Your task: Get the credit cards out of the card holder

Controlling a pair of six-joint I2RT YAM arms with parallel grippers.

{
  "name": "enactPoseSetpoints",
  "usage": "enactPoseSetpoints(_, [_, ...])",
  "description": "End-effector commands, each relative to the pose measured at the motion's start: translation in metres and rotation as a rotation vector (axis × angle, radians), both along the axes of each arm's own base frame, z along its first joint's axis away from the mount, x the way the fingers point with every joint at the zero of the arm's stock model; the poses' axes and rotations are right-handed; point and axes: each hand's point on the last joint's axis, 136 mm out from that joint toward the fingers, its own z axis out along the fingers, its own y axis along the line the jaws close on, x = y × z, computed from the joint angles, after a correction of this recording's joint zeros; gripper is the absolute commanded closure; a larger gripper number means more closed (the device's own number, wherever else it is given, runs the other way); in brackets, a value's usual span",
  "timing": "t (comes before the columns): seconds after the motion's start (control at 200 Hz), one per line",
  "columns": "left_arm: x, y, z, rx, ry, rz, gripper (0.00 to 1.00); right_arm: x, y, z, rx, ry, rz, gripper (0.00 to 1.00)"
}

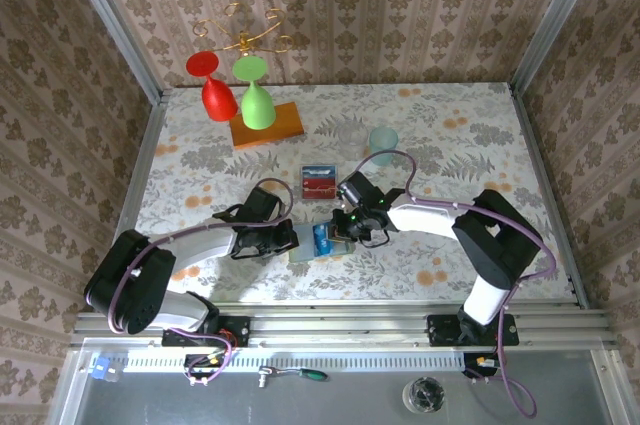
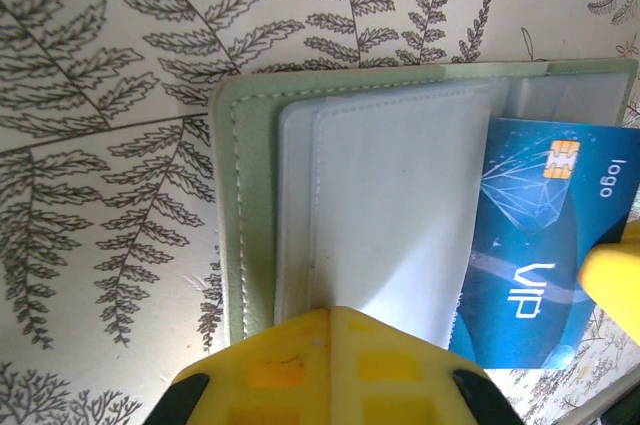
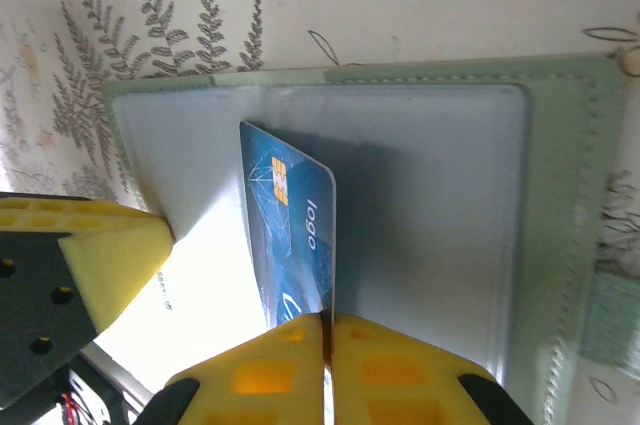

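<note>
The sage-green card holder (image 1: 303,253) lies open on the table between both grippers, its pale inner pockets (image 2: 390,195) facing up. My left gripper (image 2: 333,313) is shut, its yellow tips pressing down on the holder's left pocket. A blue card (image 3: 290,225) with a gold chip stands half out of the middle pocket (image 3: 430,215). My right gripper (image 3: 328,320) is shut on its edge. In the left wrist view the blue card (image 2: 540,245) juts out to the right. A red card (image 1: 320,183) lies flat on the table behind the holder.
A pale teal cup (image 1: 382,139) stands behind the right gripper (image 1: 342,229). At the back left a red glass (image 1: 213,90) and a green glass (image 1: 256,95) hang upside down from a gold rack (image 1: 246,38) with an orange board as its base. Walls close in three sides.
</note>
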Motion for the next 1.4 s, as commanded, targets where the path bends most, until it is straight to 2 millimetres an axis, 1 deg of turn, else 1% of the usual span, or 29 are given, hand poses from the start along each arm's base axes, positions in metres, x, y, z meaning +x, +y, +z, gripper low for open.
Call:
enactPoseSetpoints(0.0, [-0.013, 0.017, -0.012, 0.065, 0.051, 0.018, 1.00, 0.001, -0.017, 0.004, -0.091, -0.024, 0.003, 0.90])
enactPoseSetpoints(0.215, [-0.012, 0.016, -0.011, 0.059, 0.044, 0.017, 1.00, 0.002, -0.016, 0.013, -0.083, -0.041, 0.010, 0.91])
enactPoseSetpoints(0.43, [-0.008, 0.012, -0.009, 0.053, 0.037, 0.012, 1.00, 0.006, -0.017, 0.036, -0.069, -0.099, 0.026, 0.93])
enactPoseSetpoints(0.55, [-0.006, 0.011, -0.008, 0.051, 0.032, 0.011, 1.00, 0.009, -0.020, 0.049, -0.081, -0.143, 0.048, 0.95])
enactPoseSetpoints(0.765, [-0.003, 0.008, -0.004, 0.047, 0.022, 0.003, 1.00, 0.016, -0.034, 0.067, -0.136, -0.213, 0.112, 0.96])
enactPoseSetpoints(0.845, [-0.002, 0.008, -0.003, 0.045, 0.022, -0.002, 1.00, 0.019, -0.036, 0.074, -0.156, -0.251, 0.170, 0.96])
enactPoseSetpoints(0.865, [-0.002, 0.007, -0.003, 0.046, 0.020, -0.004, 1.00, 0.016, -0.039, 0.073, -0.180, -0.241, 0.191, 0.96])
enactPoseSetpoints(0.93, [-0.001, 0.007, -0.001, 0.042, 0.016, -0.005, 1.00, 0.016, -0.043, 0.075, -0.230, -0.249, 0.251, 0.96])
enactPoseSetpoints(1.085, [0.001, 0.005, 0.002, 0.033, 0.004, -0.005, 1.00, 0.022, -0.052, 0.078, -0.345, -0.286, 0.393, 0.97])
enactPoseSetpoints(1.175, [0.003, 0.003, 0.005, 0.030, -0.005, -0.009, 1.00, 0.029, -0.058, 0.080, -0.414, -0.310, 0.457, 0.96])
enactPoseSetpoints(1.285, [0.005, 0.003, 0.007, 0.028, -0.014, -0.009, 1.00, 0.043, -0.063, 0.085, -0.494, -0.356, 0.511, 0.96])
enactPoseSetpoints(1.395, [0.005, 0.003, 0.010, 0.024, -0.023, -0.010, 1.00, 0.050, -0.057, 0.091, -0.507, -0.418, 0.620, 0.95])
